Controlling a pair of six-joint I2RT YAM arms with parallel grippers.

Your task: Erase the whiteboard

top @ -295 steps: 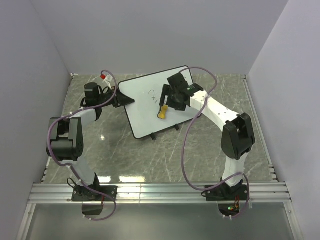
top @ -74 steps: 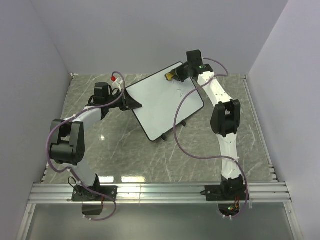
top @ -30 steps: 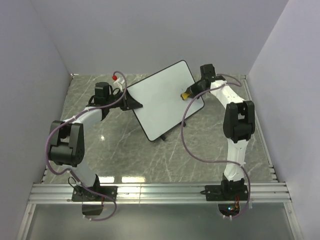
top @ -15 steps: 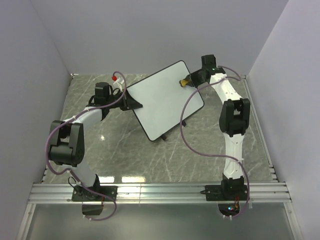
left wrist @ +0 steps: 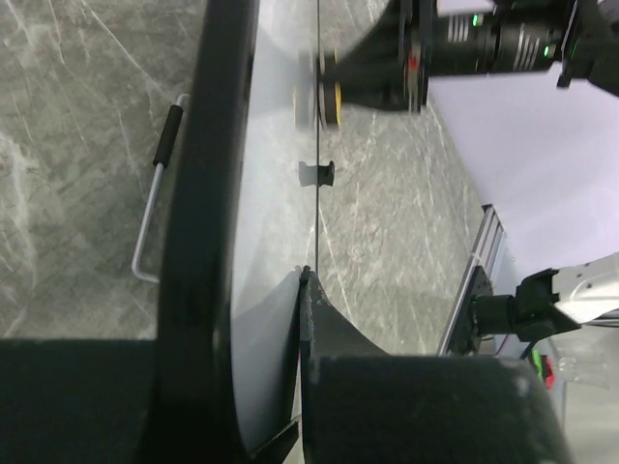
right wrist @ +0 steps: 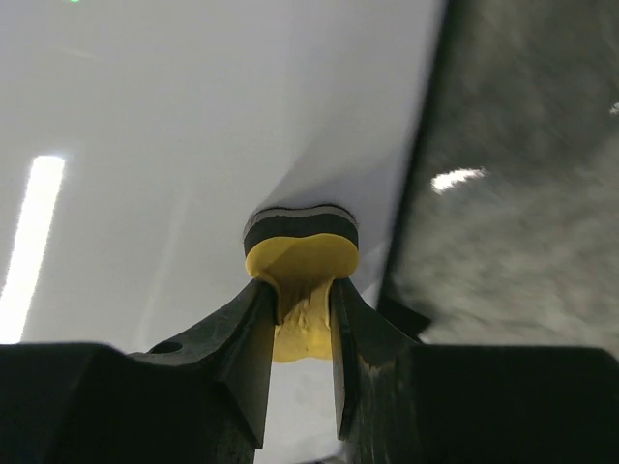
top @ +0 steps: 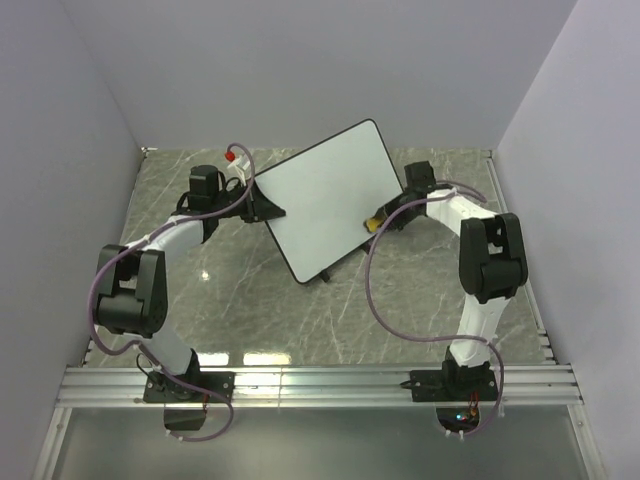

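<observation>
Plain pale walls (top: 300, 60) enclose three sides of the grey marbled surface (top: 330, 310); an aluminium rail (top: 320, 385) borders its near edge.

The top camera looks down on the whole table (top: 260, 300); both wrist cameras look very closely at the whiteboard (top: 325, 195), which all views share.

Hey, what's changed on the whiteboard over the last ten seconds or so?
The right gripper swept the yellow eraser from mid-board to the far edge, then down the right side to the near right edge. The pen marks on the whiteboard are gone, and it turned slightly. Unchanged: the left gripper clamps its left edge.
</observation>
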